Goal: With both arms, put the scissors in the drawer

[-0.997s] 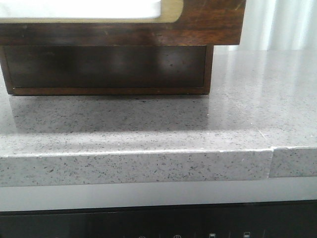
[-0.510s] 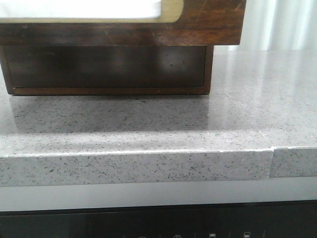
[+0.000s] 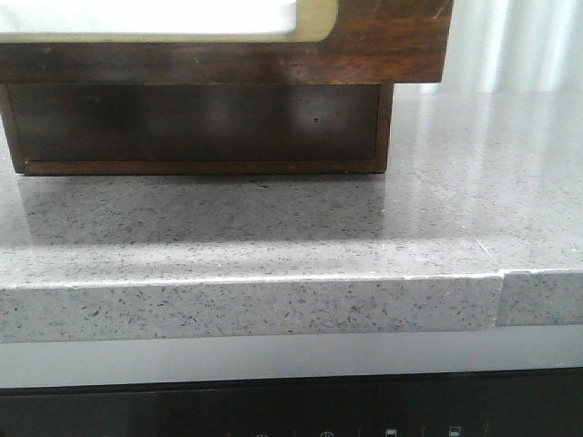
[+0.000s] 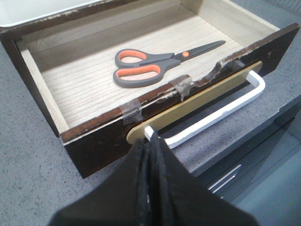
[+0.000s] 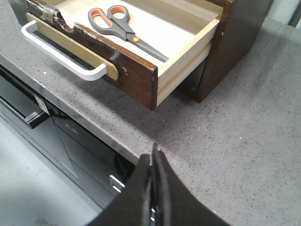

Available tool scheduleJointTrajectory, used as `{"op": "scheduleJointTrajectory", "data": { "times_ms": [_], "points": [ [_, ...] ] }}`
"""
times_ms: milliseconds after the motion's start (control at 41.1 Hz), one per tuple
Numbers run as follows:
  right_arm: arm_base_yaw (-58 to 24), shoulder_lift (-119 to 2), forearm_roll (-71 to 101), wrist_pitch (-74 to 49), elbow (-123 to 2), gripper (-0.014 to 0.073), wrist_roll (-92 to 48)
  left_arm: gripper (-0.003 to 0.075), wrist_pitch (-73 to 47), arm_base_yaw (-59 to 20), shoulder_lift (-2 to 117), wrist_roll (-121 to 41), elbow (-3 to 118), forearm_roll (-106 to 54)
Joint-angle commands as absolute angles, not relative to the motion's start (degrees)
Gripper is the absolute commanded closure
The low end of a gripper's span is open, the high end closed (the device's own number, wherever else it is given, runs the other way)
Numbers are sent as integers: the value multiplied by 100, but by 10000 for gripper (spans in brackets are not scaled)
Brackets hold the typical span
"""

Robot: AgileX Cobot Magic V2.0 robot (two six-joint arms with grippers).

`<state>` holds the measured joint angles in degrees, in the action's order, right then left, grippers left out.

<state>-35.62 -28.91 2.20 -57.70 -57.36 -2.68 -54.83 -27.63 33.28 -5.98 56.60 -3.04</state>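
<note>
A: Black left gripper (image 4: pixel 150 155), fingers pressed together, holding nothing, just beside the white handle (image 4: pixel 221 110) of the dark brown scratched wooden drawer (image 4: pixel 106 136).
B: Black right gripper (image 5: pixel 153 162), likewise closed and bare, above the grey speckled stone counter (image 5: pixel 235 136).
A: Grey-handled scissors with orange-lined loops (image 4: pixel 157 63) lying flat inside the pulled-out drawer.

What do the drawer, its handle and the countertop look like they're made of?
Drawer: dark stained wood, chipped along its front edge, with a pale bare-looking wood-grain floor. Handle: smooth white loop, probably painted metal or plastic. Countertop: grey speckled stone or composite, slightly glossy.
</note>
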Motion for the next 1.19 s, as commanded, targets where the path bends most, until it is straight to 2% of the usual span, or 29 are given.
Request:
{"op": "scheduleJointTrajectory", "data": {
  "times_ms": [0,170,510,778,948,1167],
  "points": [
    [-3553,-2922,154,-5345,-5867,710,-279,741,-5007,-2514,3198,-547,5568,-356],
    [-3553,-2922,154,-5345,-5867,710,-279,741,-4297,-1677,2600,-560,4641,-281],
    [-3553,-2922,154,-5345,-5867,710,-279,741,-1904,-373,722,-560,1678,-342],
    [-3553,-2922,154,-5345,-5867,710,-279,741,-550,-226,-127,-560,234,-356],
    [-3553,-2922,154,-5360,-5867,710,-279,741,176,-226,-127,-560,-173,-485],
    [-3553,-2922,154,-5365,-5867,710,-279,741,198,-226,-127,-560,-173,-486]
  ]
}}
